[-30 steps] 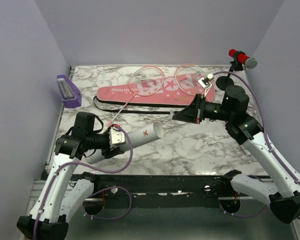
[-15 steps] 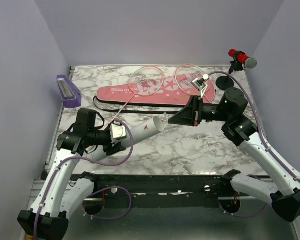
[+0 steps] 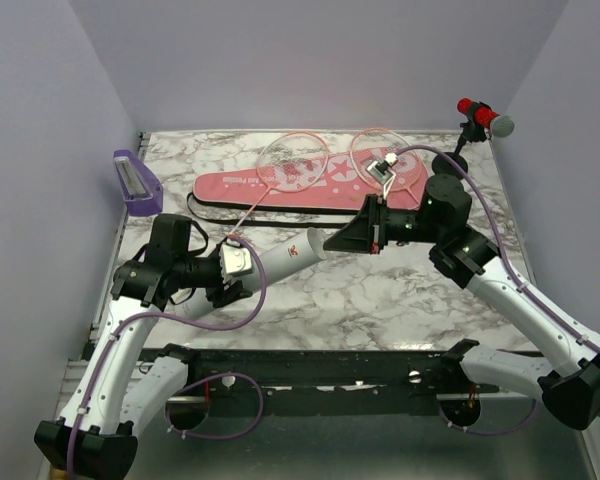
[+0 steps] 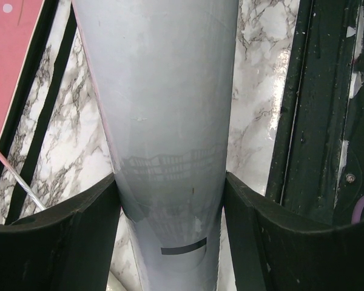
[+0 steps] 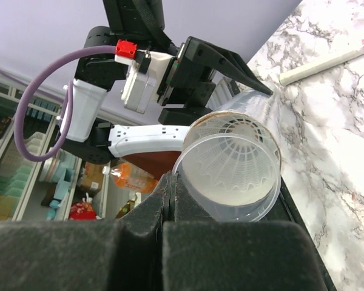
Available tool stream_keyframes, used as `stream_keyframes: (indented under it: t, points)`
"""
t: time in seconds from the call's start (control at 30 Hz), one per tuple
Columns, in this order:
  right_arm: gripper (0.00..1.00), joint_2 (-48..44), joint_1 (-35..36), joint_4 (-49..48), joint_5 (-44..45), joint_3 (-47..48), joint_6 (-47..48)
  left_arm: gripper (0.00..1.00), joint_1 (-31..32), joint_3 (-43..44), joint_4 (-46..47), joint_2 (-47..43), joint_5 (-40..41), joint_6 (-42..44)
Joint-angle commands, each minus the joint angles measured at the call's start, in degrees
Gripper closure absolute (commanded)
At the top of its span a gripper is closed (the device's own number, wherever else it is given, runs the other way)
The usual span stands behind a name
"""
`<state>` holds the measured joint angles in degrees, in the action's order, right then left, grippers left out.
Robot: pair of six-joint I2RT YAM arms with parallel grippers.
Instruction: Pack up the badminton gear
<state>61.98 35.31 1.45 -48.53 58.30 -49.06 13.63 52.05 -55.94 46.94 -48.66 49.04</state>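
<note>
The step in hand is loading the shuttlecock (image 5: 230, 170) into the tube (image 3: 283, 261). The left gripper (image 4: 170, 200) clamps the tilted tube at centre left of the top view. The right gripper (image 5: 171, 185) pinches the shuttlecock at the tube mouth. Next, I judge, it needs a straight push inward.

Long white tube (image 3: 285, 262) is clamped near its closed end by the left claw (image 4: 170, 200), with its open mouth at the right claw (image 3: 330, 241). That claw pinches the skirt of a white mesh shuttlecock (image 5: 230, 163) at the mouth. Beyond both claws, two pink rackets (image 3: 292, 163) lie across a pink bag (image 3: 230, 186).
</note>
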Motion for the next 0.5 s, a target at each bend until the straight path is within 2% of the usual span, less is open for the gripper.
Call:
stream_keyframes:
  t: [0.0,0.47]
  points:
    - [1.00,0.9,0.4,0.6,1.5,0.3,1.2,0.31,0.2,1.0,-0.1,-1.3,-2.3,1.2]
    - [1.00,0.9,0.9,-4.1,-0.2,0.8,-1.0,0.31,0.2,0.5,-0.1,-1.7,-2.3,1.4]
